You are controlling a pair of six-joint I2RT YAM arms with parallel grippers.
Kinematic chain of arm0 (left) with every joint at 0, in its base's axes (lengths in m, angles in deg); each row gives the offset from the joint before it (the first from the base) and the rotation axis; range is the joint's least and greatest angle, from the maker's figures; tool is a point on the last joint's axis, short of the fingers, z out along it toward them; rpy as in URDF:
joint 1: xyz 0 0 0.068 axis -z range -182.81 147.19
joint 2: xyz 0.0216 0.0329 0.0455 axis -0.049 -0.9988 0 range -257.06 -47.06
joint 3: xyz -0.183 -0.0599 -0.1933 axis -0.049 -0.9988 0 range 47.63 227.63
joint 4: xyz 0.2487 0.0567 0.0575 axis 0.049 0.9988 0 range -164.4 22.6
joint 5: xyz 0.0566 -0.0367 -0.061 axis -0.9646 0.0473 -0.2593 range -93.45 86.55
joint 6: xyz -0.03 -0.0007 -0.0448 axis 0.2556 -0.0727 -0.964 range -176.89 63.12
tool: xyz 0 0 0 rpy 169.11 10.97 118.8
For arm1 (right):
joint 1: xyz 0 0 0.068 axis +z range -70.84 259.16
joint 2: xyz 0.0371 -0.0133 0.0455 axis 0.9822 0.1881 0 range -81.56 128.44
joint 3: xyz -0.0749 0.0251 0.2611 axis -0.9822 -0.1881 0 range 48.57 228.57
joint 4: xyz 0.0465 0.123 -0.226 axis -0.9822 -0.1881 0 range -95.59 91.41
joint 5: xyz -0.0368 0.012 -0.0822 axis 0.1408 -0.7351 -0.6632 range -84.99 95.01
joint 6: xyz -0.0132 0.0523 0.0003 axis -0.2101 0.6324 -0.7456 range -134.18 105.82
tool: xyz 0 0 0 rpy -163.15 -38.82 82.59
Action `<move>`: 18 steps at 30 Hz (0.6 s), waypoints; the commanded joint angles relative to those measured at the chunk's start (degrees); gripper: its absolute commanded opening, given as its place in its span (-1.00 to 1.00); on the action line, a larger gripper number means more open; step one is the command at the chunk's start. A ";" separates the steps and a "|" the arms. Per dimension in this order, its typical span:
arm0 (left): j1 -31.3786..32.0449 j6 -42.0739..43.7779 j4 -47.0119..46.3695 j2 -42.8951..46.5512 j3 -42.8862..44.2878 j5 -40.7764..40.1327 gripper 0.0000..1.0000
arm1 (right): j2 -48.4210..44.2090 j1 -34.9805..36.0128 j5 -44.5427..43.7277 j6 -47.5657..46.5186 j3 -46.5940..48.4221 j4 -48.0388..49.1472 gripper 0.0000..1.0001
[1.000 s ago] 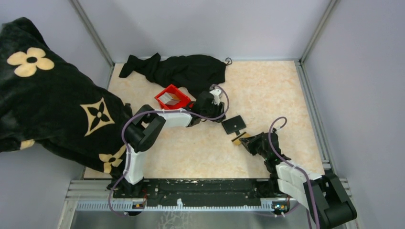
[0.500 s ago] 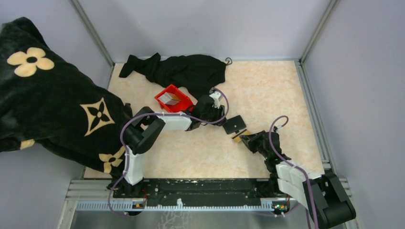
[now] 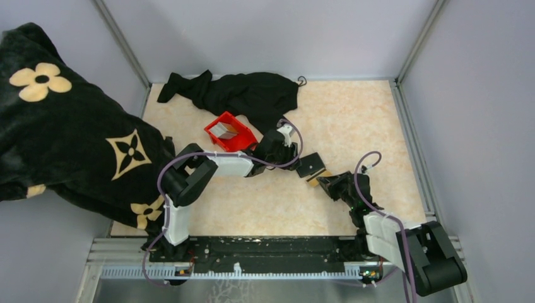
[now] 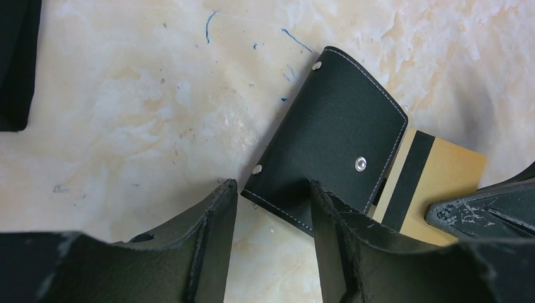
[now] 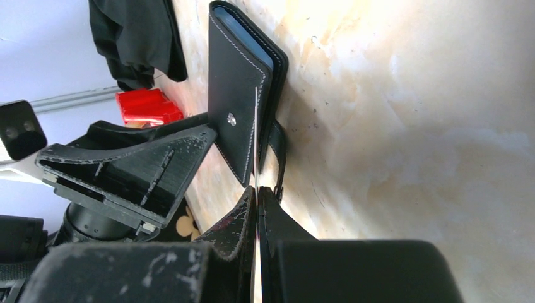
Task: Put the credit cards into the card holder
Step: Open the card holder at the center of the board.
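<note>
We see a marbled worktop (image 3: 353,113) inside grey walls. A black blanket (image 3: 63,139) with cream flowers hangs over the worktop's left edge. A black cloth (image 3: 246,95) lies crumpled along the back.

The left arm (image 3: 189,183) reaches right across the middle of the worktop. The right arm (image 3: 378,221) reaches in from the near right corner. Both meet right of centre.

The left tool (image 4: 271,196) has its fingers apart. The near corner of the holder (image 4: 334,151) lies between them. We cannot tell whether either finger touches it.

The right tool (image 5: 257,202) has its fingers together, clamped on the card (image 4: 435,177). In the right wrist view the card shows edge-on as a thin pale line between the two fingers.

A red bin (image 3: 228,131) sits just behind the left tool, near the cloth. Light cards (image 3: 221,130) stand in it.

The holder is black with pale stitching and metal studs. It lies folded shut on the worktop, between the two tools and turned at an angle to the edges.

The card is tan-gold with a black stripe. It is held just off the holder's near edge. Its far end is in view, in front of the holder. That end is not yet in a pocket.
</note>
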 commanded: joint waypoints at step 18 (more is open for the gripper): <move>-1.13 0.69 7.72 -2.65 7.04 -13.44 0.13 | 5.94 -0.53 1.36 0.79 -0.07 11.72 -1.00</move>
